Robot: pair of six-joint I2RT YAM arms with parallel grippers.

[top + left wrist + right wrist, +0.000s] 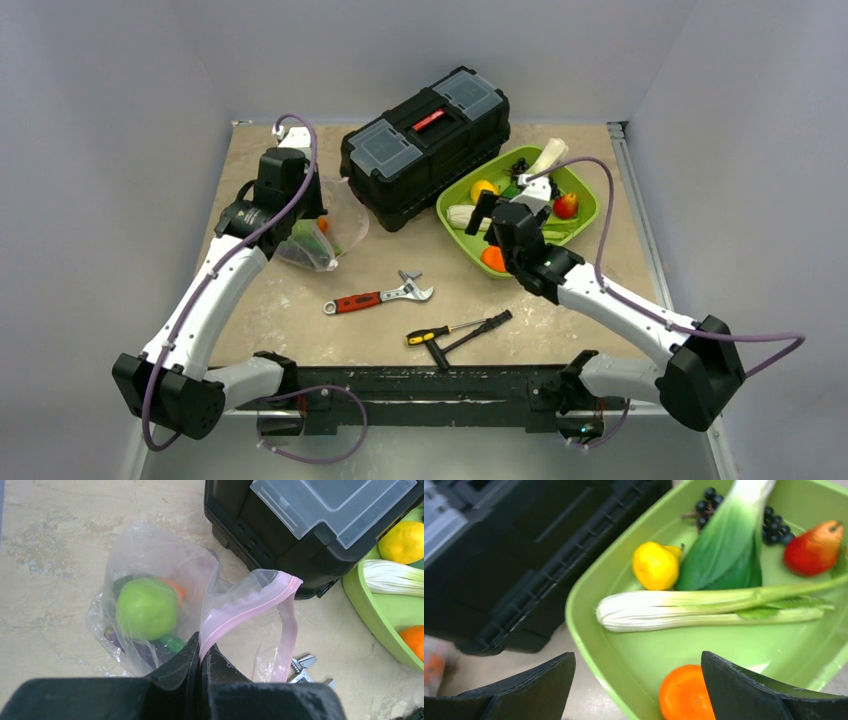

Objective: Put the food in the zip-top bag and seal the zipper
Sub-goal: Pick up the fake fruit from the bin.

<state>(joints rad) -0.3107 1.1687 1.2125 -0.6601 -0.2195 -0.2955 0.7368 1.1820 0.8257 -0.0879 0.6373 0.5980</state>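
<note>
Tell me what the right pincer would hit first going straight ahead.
Probably the black toolbox beside the green tray, ahead of the open right pincer, though depth is unclear.

Top view looks down from 6 o'clock over the whole desk (300, 330); both close wrist views share the toolbox (260, 540) and tray (584, 625).

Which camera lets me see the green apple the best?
The left wrist view. The green apple looks big and sharp there, seen through the clear zip-top bag. The top external view shows only a tiny green bit inside the bag. The right wrist view does not show it at all.
</note>
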